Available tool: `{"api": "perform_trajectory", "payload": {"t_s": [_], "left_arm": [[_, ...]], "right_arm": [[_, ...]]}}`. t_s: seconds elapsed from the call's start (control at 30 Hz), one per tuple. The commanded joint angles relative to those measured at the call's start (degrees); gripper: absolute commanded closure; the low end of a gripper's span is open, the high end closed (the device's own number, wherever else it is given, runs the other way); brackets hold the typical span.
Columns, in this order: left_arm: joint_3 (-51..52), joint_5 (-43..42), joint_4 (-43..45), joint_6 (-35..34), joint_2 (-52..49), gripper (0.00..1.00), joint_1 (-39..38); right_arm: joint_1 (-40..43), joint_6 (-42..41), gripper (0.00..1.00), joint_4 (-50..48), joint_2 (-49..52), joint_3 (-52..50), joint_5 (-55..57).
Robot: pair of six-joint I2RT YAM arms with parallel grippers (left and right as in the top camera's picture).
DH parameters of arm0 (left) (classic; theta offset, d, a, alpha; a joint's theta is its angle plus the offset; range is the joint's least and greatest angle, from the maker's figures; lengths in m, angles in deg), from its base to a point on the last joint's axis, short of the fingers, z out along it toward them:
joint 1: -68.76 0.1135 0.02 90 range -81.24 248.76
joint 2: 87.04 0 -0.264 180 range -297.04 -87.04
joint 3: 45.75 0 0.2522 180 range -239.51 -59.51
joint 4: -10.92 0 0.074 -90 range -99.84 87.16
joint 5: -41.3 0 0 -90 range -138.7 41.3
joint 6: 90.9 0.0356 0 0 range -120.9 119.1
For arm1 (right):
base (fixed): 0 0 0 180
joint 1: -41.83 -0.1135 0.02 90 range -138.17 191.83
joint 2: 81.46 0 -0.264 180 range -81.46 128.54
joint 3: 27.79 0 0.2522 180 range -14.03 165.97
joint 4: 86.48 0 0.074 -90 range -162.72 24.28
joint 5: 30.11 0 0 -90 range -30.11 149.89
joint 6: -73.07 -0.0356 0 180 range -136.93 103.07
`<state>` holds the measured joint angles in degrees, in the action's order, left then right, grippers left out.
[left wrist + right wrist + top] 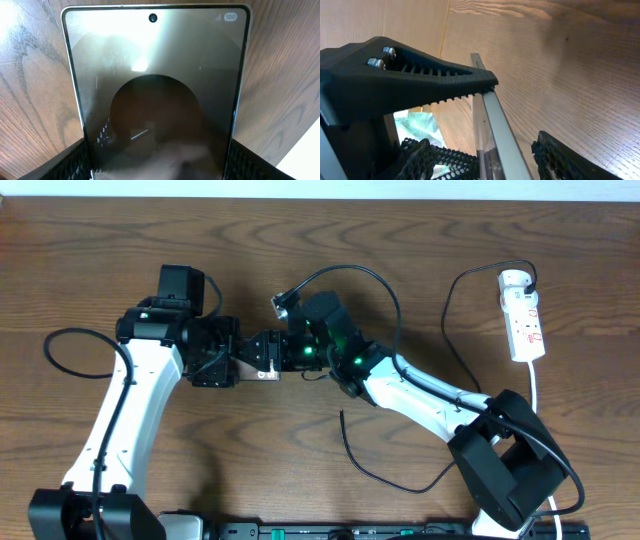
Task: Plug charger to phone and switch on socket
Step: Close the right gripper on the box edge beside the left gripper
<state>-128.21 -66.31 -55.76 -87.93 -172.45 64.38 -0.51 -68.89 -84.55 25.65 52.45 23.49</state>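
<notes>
The phone is held off the table between both arms; in the left wrist view its bronze face fills the frame. My left gripper is shut on it, fingers pressed against both long edges. My right gripper stands open around the phone's thin edge, with a gap to its right finger. The charger cable runs from its plug in the white socket, passes under the right arm, and ends with its tip lying loose on the table.
The socket's thick white cord trails toward the front right. A robot cable loops above the right wrist, and another curls at the far left. Both arm bases stand at the front edge.
</notes>
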Motion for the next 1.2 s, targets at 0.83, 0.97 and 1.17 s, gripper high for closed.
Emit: {"api": "perform_trajectory", "payload": {"t_s": [0.83, 0.97, 1.17], "left_arm": [[0.0, 2.1, 0.5, -0.3, 0.2, 0.93, -1.2], [0.0, 2.1, 0.5, -0.3, 0.2, 0.93, -1.2], [0.0, 2.0, 0.5, -0.3, 0.2, 0.93, -1.2]], "right_arm": [[-0.6, 0.2, 0.51, 1.4, 0.0, 0.3, -0.8], [-0.9, 0.2, 0.53, 1.4, 0.0, 0.3, -1.1], [-0.9, 0.2, 0.61, 1.4, 0.0, 0.3, -1.3]]}}
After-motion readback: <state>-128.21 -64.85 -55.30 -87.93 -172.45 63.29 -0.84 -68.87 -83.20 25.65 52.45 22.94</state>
